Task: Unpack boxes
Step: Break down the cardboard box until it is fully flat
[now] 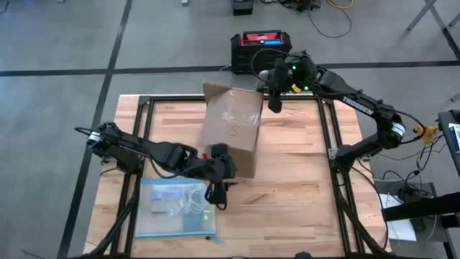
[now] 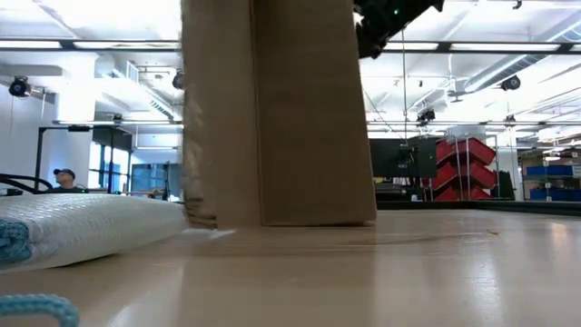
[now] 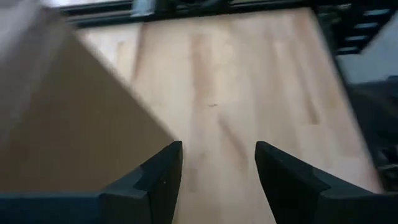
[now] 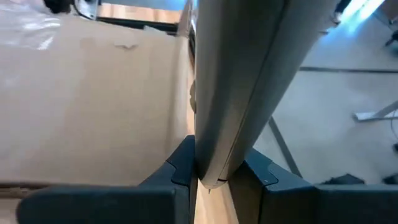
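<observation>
The box (image 1: 231, 129) — plain brown corrugated cardboard, the largest thing here — stands on the wooden table (image 1: 302, 194), toward its far middle. Clear tape strips glint on its upward face. One flap juts off the far corner. From table height it rises as a tall, upright block — bottom edge resting flat.

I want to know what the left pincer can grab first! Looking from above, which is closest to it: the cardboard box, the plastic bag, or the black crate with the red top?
From the left pincer, in the high view:
1. Cardboard box: right beside it, toward the table's middle. The plastic bag on its other side, at the table's near edge, is about as near; too close to call.
2. Black crate with red top: farthest, on the floor beyond the table.
</observation>
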`<action>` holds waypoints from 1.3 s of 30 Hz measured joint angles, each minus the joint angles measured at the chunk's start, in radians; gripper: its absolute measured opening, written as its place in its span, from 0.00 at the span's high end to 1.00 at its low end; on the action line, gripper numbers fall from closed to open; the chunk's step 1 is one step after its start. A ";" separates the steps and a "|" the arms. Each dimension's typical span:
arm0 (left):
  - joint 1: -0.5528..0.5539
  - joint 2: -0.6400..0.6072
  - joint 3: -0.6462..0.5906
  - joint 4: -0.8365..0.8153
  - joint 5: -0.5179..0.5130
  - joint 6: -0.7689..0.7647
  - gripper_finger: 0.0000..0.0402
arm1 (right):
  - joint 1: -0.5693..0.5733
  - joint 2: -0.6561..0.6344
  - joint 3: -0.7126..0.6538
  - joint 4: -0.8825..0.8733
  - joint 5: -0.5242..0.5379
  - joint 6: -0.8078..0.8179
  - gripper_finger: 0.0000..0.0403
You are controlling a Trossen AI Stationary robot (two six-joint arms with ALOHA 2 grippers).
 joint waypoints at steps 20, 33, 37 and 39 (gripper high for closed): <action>0.124 -0.158 -0.009 -0.147 -0.023 0.107 0.55 | 0.025 -0.162 -0.004 -0.200 -0.048 0.061 0.88; 0.211 -0.164 -0.009 -0.189 -0.032 0.180 0.55 | 0.038 -0.205 -0.004 -0.278 -0.016 0.065 0.88; 0.225 -0.163 -0.009 -0.183 -0.033 0.195 0.55 | 0.039 -0.217 -0.004 -0.278 -0.004 0.067 0.88; 0.226 -0.164 -0.009 -0.183 -0.033 0.204 0.55 | 0.039 -0.217 -0.004 -0.278 -0.003 0.066 0.88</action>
